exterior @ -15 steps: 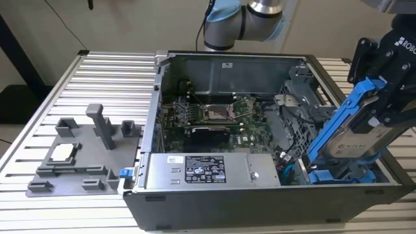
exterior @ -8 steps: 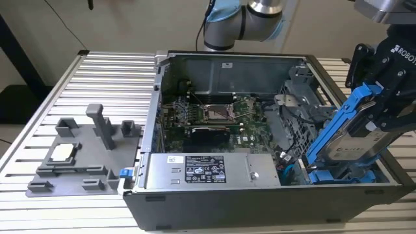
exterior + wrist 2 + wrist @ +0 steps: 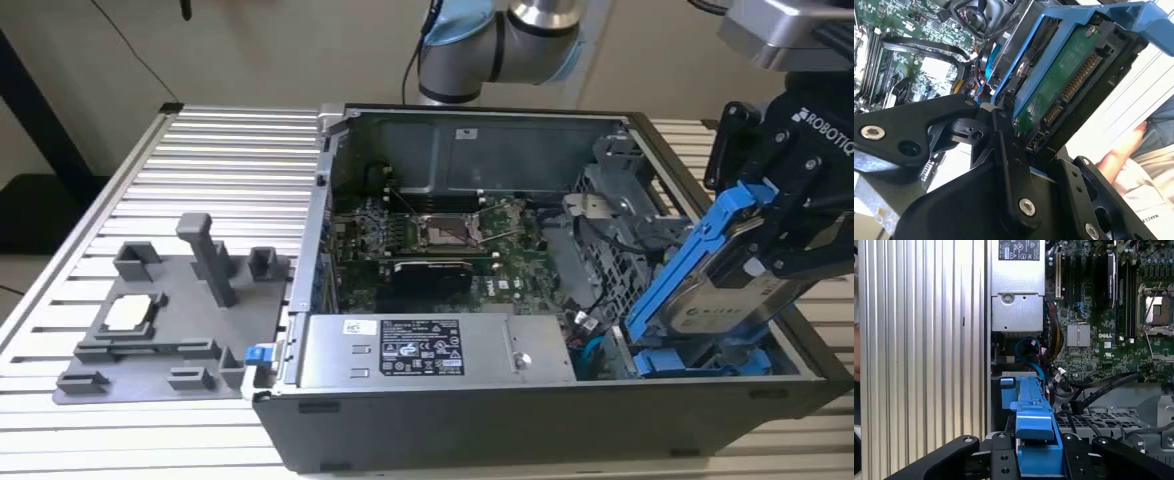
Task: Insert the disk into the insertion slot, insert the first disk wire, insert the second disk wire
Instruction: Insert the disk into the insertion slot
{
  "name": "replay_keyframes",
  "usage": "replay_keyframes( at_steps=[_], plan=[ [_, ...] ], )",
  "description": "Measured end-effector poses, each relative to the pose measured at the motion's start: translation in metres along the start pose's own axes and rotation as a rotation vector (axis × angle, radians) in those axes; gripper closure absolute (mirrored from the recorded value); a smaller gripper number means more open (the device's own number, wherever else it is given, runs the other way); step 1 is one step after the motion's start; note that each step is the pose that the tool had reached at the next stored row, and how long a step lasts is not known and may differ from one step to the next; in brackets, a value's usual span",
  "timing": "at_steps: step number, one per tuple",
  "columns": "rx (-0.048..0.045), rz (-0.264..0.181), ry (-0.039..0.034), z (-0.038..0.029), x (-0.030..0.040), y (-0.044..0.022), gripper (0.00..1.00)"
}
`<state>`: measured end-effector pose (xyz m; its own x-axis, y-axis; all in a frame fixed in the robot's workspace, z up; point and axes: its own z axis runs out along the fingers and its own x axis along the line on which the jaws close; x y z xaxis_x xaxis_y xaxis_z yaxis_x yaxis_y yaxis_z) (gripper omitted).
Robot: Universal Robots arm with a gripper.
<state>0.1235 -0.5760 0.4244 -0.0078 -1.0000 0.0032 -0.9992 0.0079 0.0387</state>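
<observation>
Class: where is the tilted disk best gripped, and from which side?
Pinch its upper end across the flat faces, from above: the disk leans steeply, its lower end inside the case, leaving the top free. The hand grips it there.

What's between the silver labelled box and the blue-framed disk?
Loose wires, including a looped blue cable, lie between box and disk in the first wrist view.

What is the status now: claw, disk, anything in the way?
Claw shut on disk. Disk tilted, lower end down inside the computer case, not seated. Blue cable lies close ahead of it.
</observation>
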Motion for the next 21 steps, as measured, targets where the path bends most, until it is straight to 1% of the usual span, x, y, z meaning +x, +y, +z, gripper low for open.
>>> replay_keyframes(
  at_steps=[3, 9, 13, 21],
  plan=[
    [0.0005, -0.001, 0.0000, 0.0028, -0.0023, -0.0012, 0.67],
    [0.0006, -0.002, 0.0002, 0.0109, -0.0034, -0.0033, 0.67],
    [0.0006, -0.003, 0.0002, 0.0152, -0.0042, -0.0047, 0.67],
    [0.0006, -0.005, 0.0003, 0.0297, -0.0054, -0.0057, 0.67]
  ],
)
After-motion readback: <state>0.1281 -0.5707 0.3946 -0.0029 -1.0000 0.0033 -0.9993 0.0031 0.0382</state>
